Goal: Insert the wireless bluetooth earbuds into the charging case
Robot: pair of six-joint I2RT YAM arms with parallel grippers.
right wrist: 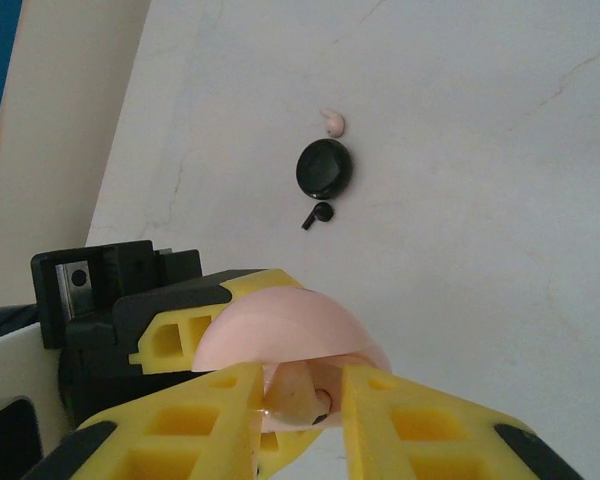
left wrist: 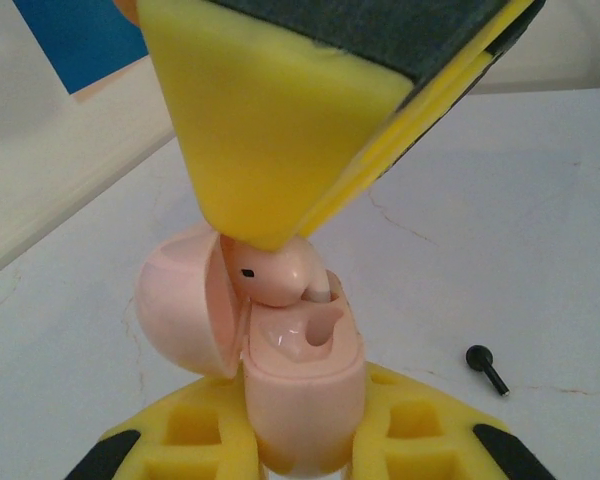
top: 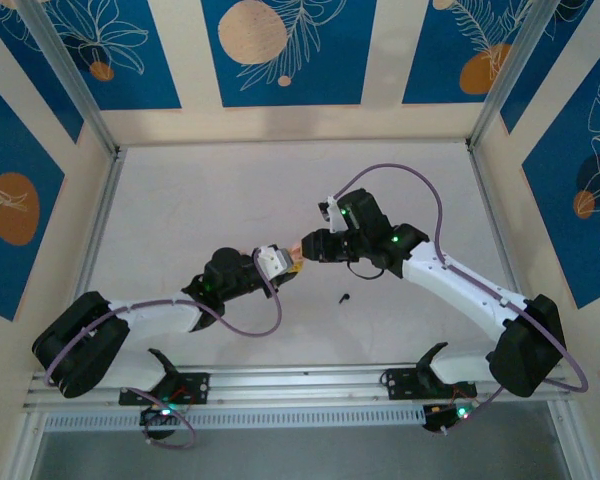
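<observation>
– Left gripper [left wrist: 305, 412] first: how was it found?
– It was found clamped on the pink charging case [left wrist: 305, 385], its lid [left wrist: 180, 310] swung open. The right gripper [right wrist: 300, 388] was closed on the pink earbud [left wrist: 278, 275], which was pressed at the case's open mouth, not fully seated.
– And the surface, the room?
– A faintly veined white table [top: 230, 190] was noted, bordered by aluminium rails [top: 98, 230] and cream walls set with leaf-patterned blue panels [top: 320, 80].
– What was left loose, and where was room?
– A black earbud [top: 344, 297] was seen on the table near the grippers. In the right wrist view a black bud [right wrist: 318, 214], a round black disc [right wrist: 325, 167] and a pale pink bud [right wrist: 333, 122] were lined up, each just beside the next; whether it was that same earbud could not be told. A broad stretch of table was left toward the far wall; both side rails were well apart from the grippers.
</observation>
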